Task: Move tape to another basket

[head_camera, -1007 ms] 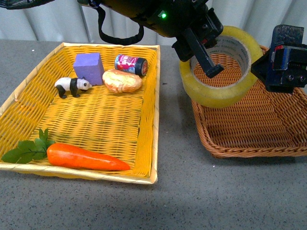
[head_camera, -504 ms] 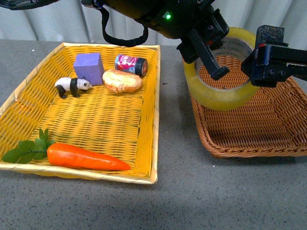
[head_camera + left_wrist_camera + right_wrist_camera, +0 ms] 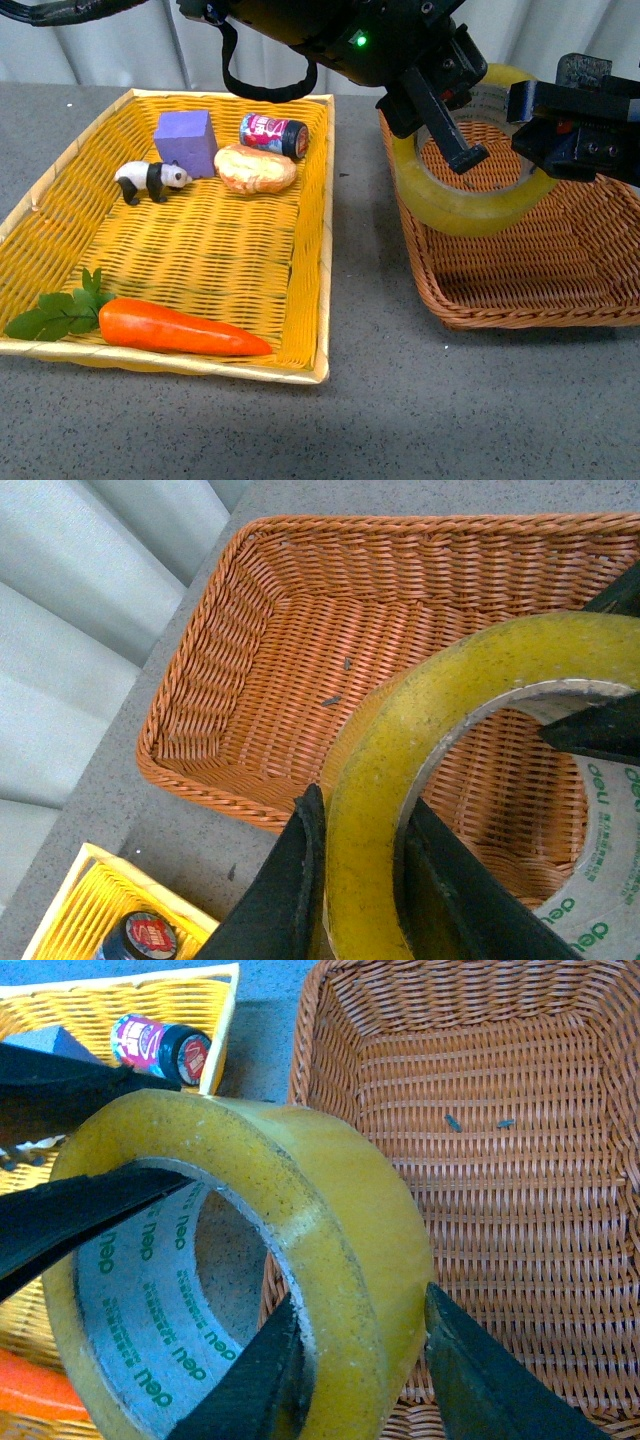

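Front view — left gripper (image 3: 426,124) clamped on tape, right gripper (image 3: 536,126) closing on it (image 3: 470,212) over basket (image 3: 520,312) — tray (image 3: 312,250) alongside

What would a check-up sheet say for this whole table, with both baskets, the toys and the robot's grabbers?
Surface: grey speckled tabletop, holding both baskets.
Job's things: wide roll of translucent yellow tape held in the air over the left edge of the dark brown wicker basket; only tiny specks inside the basket.
Clutter: bright yellow woven tray with purple block, toy panda, bread roll, small can, orange carrot.
Grippers: left gripper shut on the tape's wall; right gripper straddles the wall, grip unclear.
Cables: black cable loops off the left arm.
Surroundings: pale curtain behind.
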